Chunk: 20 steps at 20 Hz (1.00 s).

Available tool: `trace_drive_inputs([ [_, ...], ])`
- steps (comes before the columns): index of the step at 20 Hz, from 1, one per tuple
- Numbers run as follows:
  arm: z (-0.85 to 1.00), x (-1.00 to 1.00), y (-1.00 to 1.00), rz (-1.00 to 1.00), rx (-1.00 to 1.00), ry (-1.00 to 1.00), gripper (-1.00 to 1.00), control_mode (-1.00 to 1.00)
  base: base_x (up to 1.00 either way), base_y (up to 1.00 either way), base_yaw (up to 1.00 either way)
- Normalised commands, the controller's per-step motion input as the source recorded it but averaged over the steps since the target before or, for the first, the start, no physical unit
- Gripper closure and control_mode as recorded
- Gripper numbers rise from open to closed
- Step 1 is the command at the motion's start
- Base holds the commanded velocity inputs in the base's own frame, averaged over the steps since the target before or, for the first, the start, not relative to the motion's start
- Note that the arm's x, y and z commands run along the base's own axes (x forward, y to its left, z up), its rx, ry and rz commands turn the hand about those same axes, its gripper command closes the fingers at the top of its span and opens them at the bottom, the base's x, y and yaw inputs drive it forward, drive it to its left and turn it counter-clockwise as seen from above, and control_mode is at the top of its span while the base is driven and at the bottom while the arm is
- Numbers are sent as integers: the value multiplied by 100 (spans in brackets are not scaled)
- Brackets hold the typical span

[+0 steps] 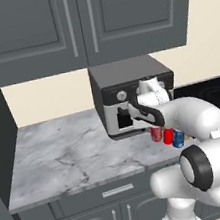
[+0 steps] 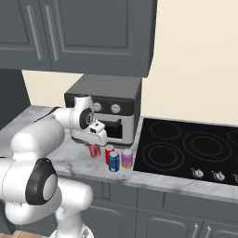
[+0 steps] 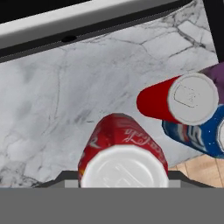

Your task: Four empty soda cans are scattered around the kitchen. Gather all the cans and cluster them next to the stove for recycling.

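Gripper (image 2: pixel 94 148) straddles red can (image 3: pixel 122 153), jaws closed on it, axis upright. Can low over counter (image 1: pixel 63 150), just left of other three cans (image 2: pixel 118 159) beside stove (image 2: pixel 186 148). Release spot directly below.

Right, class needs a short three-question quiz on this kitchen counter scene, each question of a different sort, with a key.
1. True or false: the soda cans stand on the stove.
2. How many cans are on the counter? A) two B) three C) four
3. Fill in: the can in the gripper is coloured ____.

Key:
1. False. They stand on the marble counter, in front of the toaster oven, left of the stove.
2. C. Two red, one blue, one purplish-pink.
3. Red. The red can sits between the fingers; the jaws grip it.
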Motion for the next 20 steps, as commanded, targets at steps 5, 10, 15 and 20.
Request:
trace_drive_inputs([
  [5,-14,5,-9,0,0,2,100,-100,0,0,0],
  [10,-14,0,-13,0,0,3,100,-100,0,0,0],
  [15,-15,1,-2,0,0,1,100,-100,0,0,0],
  [20,-15,0,0,0,0,0,100,-100,0,0,0],
])
